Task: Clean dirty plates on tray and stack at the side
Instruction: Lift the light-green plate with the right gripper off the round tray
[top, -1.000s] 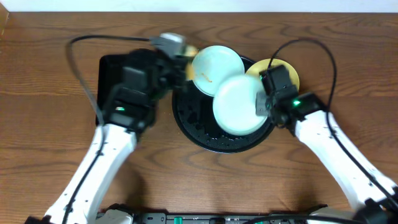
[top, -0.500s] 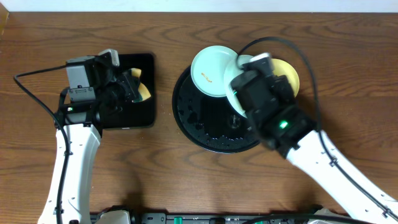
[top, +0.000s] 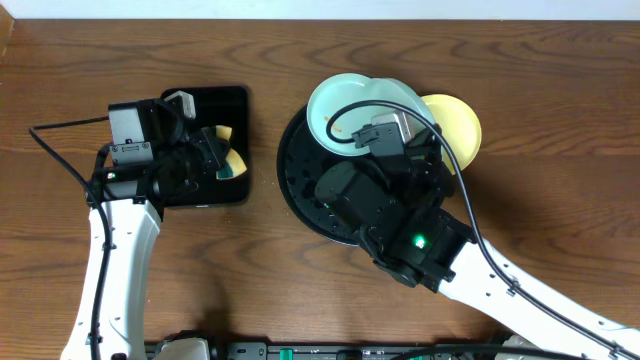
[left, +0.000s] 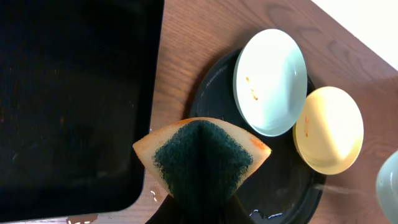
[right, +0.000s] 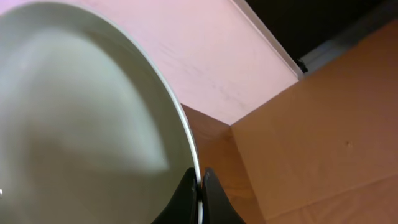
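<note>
The right gripper (right: 200, 186) had its fingers clamped on the rim of a pale plate (right: 81, 124) filling the frame's left. The left gripper (left: 198, 202) pinched a sponge (left: 202, 155) at lower centre, beside the rectangular tray (left: 68, 93). At right, a smudged mint plate (left: 270, 81) and a yellow plate (left: 328, 129) lay on the round tray (left: 283, 186), overhanging its rim.

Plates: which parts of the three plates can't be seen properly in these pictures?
Third plate: overhead, mostly hidden under the right arm; the left wrist view cuts it off at the right edge; the right wrist view shows only part.
Yellow plate: overhead, its left side lies under that arm.
Mint plate: overhead, the arm covers its lower right.
</note>
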